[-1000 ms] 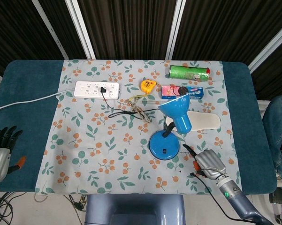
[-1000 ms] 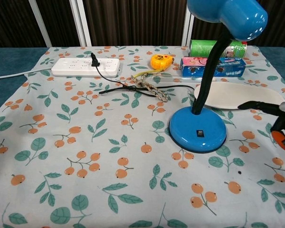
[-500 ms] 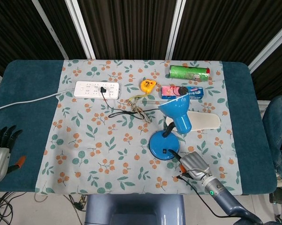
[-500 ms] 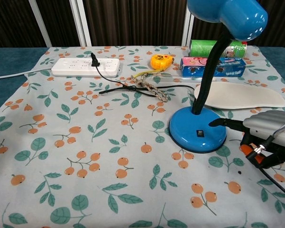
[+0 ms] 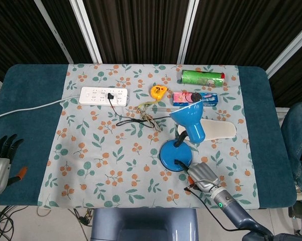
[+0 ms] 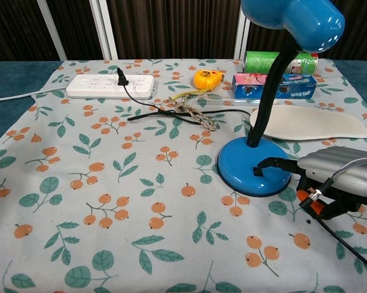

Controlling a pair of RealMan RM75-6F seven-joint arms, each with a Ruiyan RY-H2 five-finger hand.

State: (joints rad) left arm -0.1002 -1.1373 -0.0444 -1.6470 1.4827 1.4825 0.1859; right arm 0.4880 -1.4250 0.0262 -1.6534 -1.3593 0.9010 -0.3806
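A blue desk lamp stands on the floral cloth, with its round base [image 5: 170,153] [image 6: 244,165] at centre right and its shade [image 5: 189,119] [image 6: 293,18] leaning over it. My right hand [image 5: 203,175] [image 6: 336,174] lies low beside the base, one black fingertip [image 6: 267,163] stretched out and touching the base at the small switch [image 6: 256,171], the other fingers curled in. It holds nothing. My left hand [image 5: 0,158] hovers over the table's left end with fingers apart and empty.
A white power strip [image 5: 103,96] [image 6: 110,86] carries the lamp's black plug, and the cord runs across the cloth. Behind the lamp lie a yellow tape measure [image 5: 159,91], a green can [image 5: 202,77], a blue toothpaste box [image 5: 196,97] and a white insole [image 5: 218,129].
My right hand has slid left from beside the lamp, and its outstretched finger now rests on the base at the switch. The left hand has stayed put.
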